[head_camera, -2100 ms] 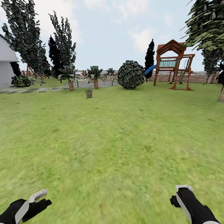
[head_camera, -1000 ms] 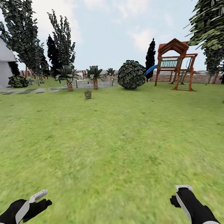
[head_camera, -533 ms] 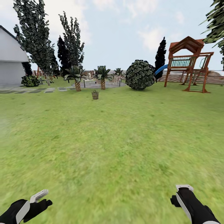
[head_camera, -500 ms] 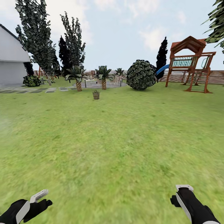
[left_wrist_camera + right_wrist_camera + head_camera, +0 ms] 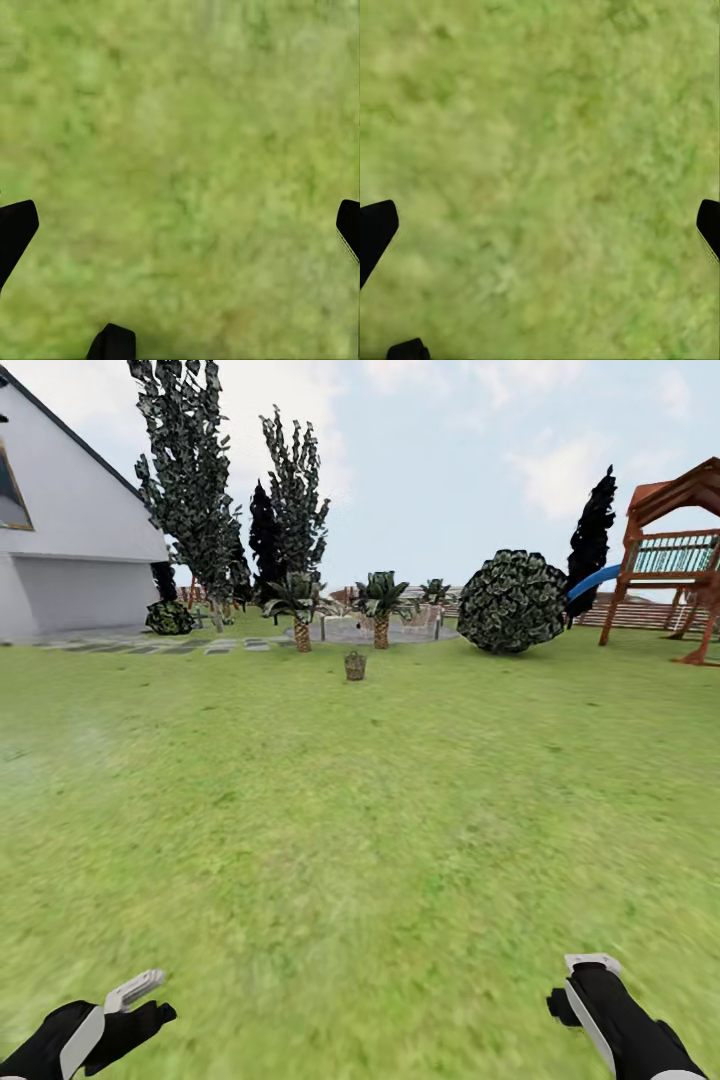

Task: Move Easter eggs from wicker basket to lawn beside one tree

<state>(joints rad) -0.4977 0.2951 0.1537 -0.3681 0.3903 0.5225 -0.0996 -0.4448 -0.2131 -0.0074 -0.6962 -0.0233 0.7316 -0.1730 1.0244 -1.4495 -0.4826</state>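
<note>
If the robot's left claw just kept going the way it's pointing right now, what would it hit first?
Most likely the lawn. The left wrist view, looking along the fingers of the left gripper, shows bare grass with nothing between the open fingers. How far off the ground lies can't be judged. The wicker basket stands far ahead, off that line.

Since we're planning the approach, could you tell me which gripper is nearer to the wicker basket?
Left, slightly. The wicker basket stands far ahead; the left gripper and right gripper are both low, far short of it.

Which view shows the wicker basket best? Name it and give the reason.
The head view: the wicker basket stands upright far off on the lawn, in front of the small palms. Both wrist views look down at bare grass, with no basket.
</note>
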